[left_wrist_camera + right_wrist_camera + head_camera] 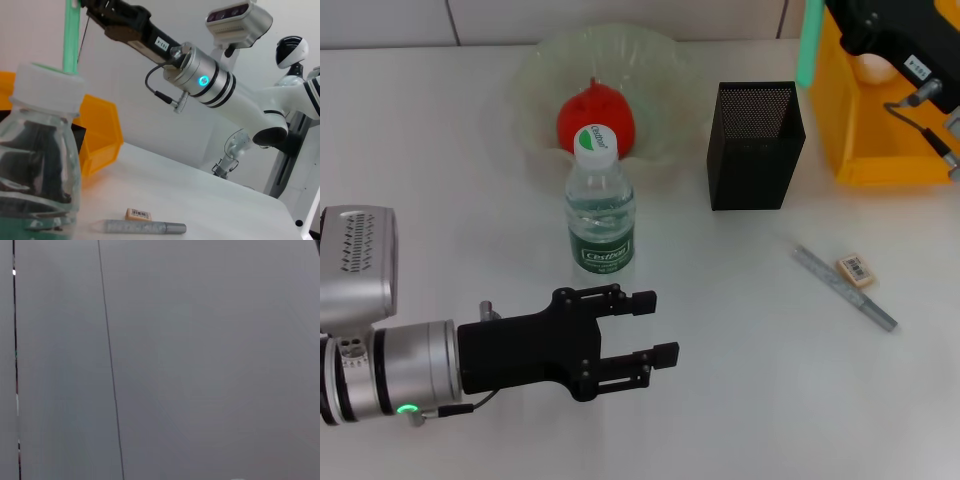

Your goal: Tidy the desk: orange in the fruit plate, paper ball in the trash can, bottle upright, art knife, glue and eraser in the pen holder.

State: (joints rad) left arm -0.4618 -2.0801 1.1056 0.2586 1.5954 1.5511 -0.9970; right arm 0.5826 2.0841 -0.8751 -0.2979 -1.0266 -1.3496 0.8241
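A clear water bottle (600,210) with a white cap stands upright in the middle of the white desk; it fills the near side of the left wrist view (37,165). My left gripper (655,327) is open and empty, just in front of the bottle. A red-orange fruit (595,115) lies in the translucent plate (655,70) behind it. The black mesh pen holder (755,145) stands to the right. A grey art knife (845,288) and an eraser (855,270) lie side by side. My right gripper (832,12) holds a green glue stick (807,45) upright in the air, above and right of the holder.
A yellow bin (880,150) stands at the back right with a pale round thing (873,65) inside, partly hidden by my right arm. The right wrist view shows only a grey surface. The knife (145,227) and eraser (137,214) also show in the left wrist view.
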